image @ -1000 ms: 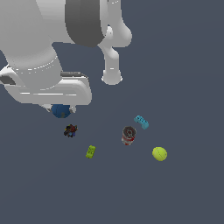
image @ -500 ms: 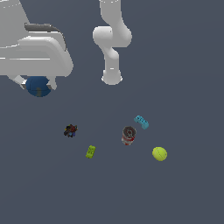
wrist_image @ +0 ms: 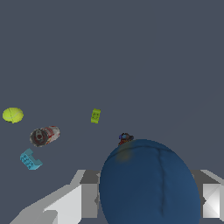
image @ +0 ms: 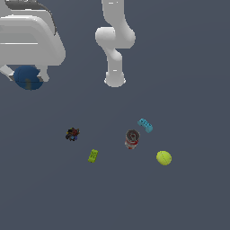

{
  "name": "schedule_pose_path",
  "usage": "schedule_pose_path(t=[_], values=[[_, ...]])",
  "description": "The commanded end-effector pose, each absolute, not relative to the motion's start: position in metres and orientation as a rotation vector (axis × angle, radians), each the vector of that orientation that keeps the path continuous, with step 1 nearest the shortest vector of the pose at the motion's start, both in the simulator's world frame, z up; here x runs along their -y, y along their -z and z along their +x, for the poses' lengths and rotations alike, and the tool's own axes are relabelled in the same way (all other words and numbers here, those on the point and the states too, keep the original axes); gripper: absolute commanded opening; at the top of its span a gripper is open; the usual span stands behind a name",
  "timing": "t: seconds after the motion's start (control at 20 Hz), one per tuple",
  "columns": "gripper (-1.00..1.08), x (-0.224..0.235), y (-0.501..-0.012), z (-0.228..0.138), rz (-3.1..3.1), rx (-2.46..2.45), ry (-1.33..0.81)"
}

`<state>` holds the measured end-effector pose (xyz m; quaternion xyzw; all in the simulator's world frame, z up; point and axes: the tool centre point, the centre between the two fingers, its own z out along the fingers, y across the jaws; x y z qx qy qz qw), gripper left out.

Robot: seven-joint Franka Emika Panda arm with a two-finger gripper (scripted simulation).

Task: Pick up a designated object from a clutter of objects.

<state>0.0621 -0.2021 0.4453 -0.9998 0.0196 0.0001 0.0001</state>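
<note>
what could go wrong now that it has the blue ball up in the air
1. The blue ball is round and smooth, held only between the two fingers of the hand; it could slip or roll out if the arm jerks.
2. It looks lifted well above the floor, so a drop would likely send it rolling, perhaps into the dark lump or lime brick.
</note>
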Motion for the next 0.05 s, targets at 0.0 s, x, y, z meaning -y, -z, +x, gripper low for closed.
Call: schedule_pose_path(t=[0.0], values=[[-1.00,0.2025,-0.4469,0.0624,-3.141,-0.061,0.000]])
